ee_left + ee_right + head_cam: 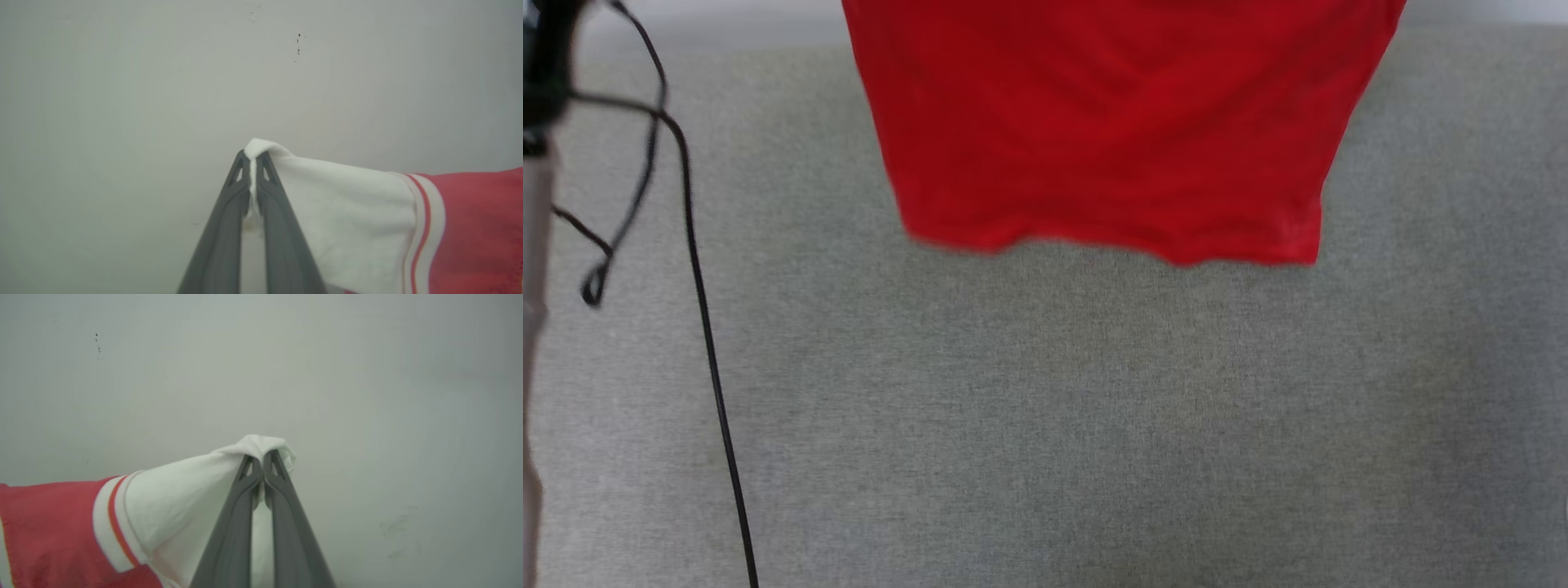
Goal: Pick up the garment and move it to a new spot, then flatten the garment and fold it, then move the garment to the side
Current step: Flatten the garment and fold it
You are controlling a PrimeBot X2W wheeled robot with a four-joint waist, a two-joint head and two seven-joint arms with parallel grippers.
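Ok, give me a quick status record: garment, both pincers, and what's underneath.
garment: garment hanging spread, plain red face toward the head camera, hem lowest
left: left pincer shut on the tip of a white sleeve
right: right pincer shut on the tip of the other white sleeve
below: grey fabric surface
hem contact: cannot tell, blurred
clutter: black cable at the left edge

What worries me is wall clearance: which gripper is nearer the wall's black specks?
Left, probably. The specks sit almost straight above the left gripper, which clamps one white sleeve of the garment; from the right gripper, clamping the other sleeve, they lie far off to the side.
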